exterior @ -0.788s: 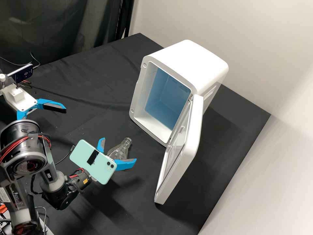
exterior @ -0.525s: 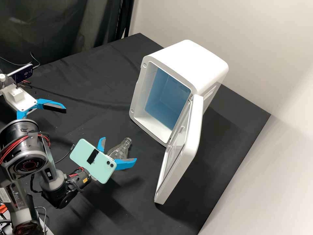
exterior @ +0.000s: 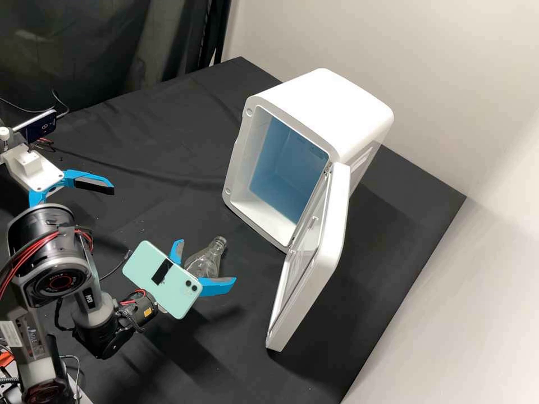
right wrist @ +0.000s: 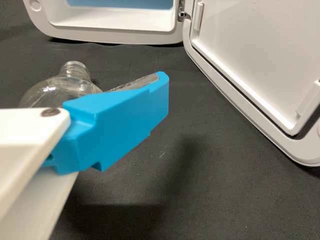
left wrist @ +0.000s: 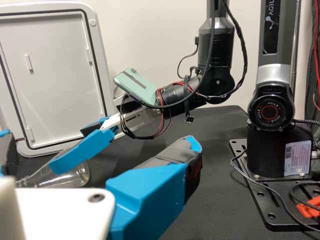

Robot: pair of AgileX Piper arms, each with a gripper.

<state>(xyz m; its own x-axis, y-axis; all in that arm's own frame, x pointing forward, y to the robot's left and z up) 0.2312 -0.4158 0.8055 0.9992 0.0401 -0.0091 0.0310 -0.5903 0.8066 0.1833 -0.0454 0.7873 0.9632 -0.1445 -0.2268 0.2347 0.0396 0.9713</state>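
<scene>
The right hand (exterior: 205, 264) sits low in the lower left of the high view, close over the black worktop (exterior: 168, 140). Its two blue fingers (exterior: 218, 285) are spread apart, one on each side of a clear plastic bottle (exterior: 203, 257) that lies on its side on the cloth. The bottle's open neck points up and to the right in that frame, toward the mini fridge (exterior: 331, 112). In the right wrist view one finger runs close along the bottle's side, but whether either finger actually presses on the bottle cannot be made out. A mint-green phone (exterior: 161, 278) with a strip of black tape across it is fixed on this arm's wrist, just behind the fingers.

The mini fridge stands in the centre of the high view, white outside and pale blue inside, with its opening facing the lower left of the frame. Its door (exterior: 314, 258) is swung wide open from the right edge of the opening and reaches down toward the lower middle of the frame. The bottle lies near the opening and just left of the door, touching neither.

The left hand (exterior: 70, 192) is at the left edge of the high view, higher in the frame than the right hand and well apart from the bottle. Its fingers are spread open with nothing between them. One of them, with a dark grey pad, points to the right.
</scene>
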